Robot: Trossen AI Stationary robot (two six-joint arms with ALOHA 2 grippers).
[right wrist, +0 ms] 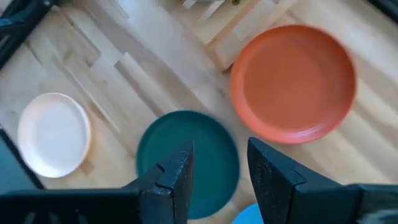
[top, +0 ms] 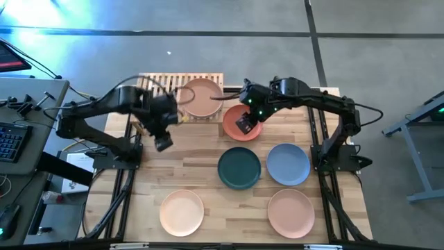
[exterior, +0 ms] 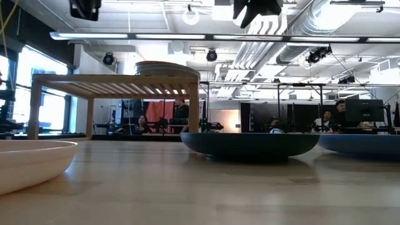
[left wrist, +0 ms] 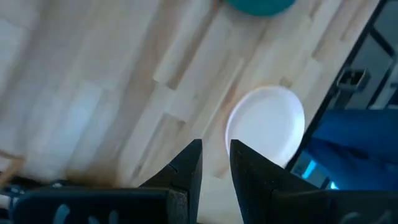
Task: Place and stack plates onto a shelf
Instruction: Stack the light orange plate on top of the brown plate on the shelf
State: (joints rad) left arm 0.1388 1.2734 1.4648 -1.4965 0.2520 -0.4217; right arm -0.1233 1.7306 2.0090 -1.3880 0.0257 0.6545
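The right end effector, fingers slightly parted and empty, hovers above the red plate; only the low view shows the stack on the shelf edge-on.

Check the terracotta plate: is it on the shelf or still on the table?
On the table. The terracotta plate lies flat on the planks beside the shelf, under the right gripper, whose fingers are open and empty.

From my remote station I log: grey floor around the plank table; desk with keyboard beside the table; ceiling pipes and strip lights above; bright window beyond; seated people at monitors behind.
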